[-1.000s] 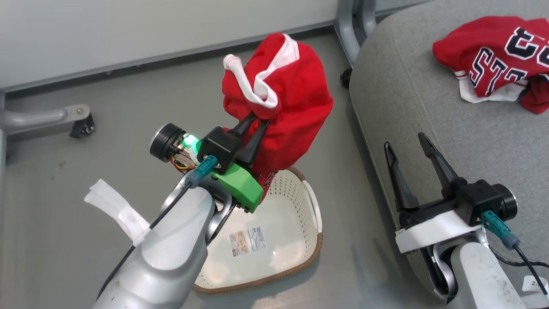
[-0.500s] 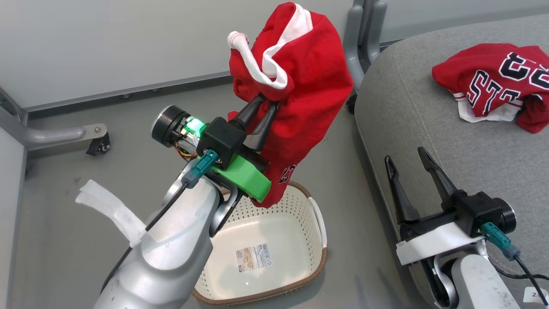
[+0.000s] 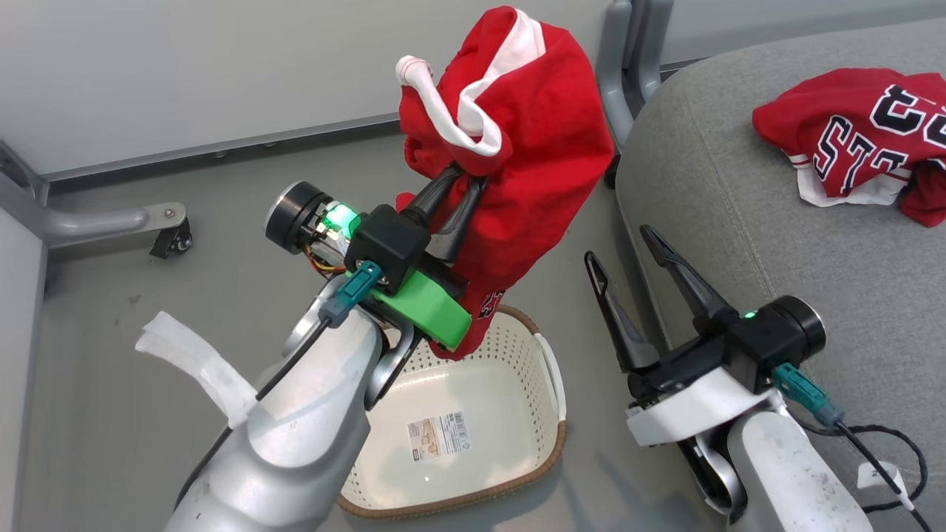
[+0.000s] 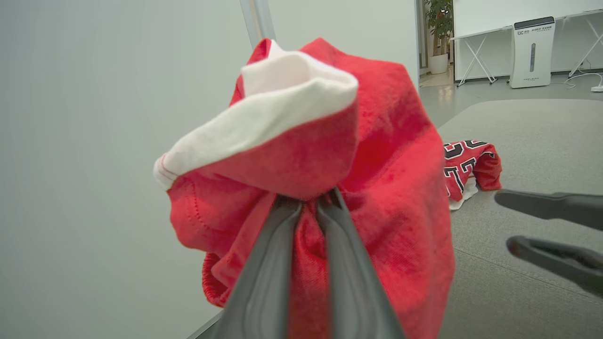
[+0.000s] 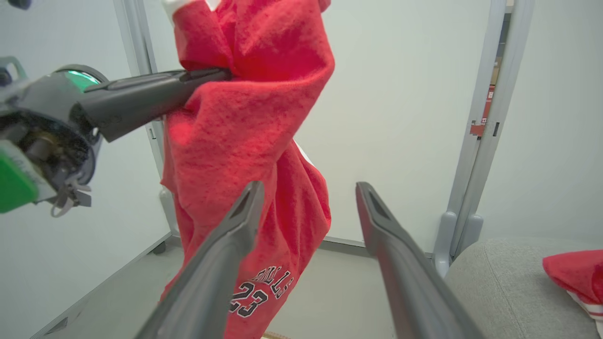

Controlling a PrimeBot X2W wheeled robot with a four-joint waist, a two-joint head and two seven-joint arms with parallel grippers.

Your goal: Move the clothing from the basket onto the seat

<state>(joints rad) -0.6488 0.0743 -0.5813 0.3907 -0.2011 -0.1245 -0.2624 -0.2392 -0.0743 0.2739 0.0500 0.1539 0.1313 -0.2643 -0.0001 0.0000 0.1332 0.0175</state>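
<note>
**Shorts aloft, seat off to the right**

The left jaws are clamped tight on a bunched fold of the shorts (image 3: 532,133) near the white-trimmed waistband, holding them above the basket (image 3: 510,355). The shorts hang with their long axis roughly vertical, hem just over the basket's far rim. The basket holds no clothing, and the sticker (image 3: 442,437) on its floor is too small to read. The right jaws stand wide apart and empty, beside the seat (image 3: 776,281) and pointed toward the hanging cloth. In the right wrist view the hem reads "23" under an arched word ending "LLS". The seat lies right of the left jaws, so the carry likely goes rightward over its rounded edge. The jersey (image 3: 865,133) lies on it, showing "ST".
</note>
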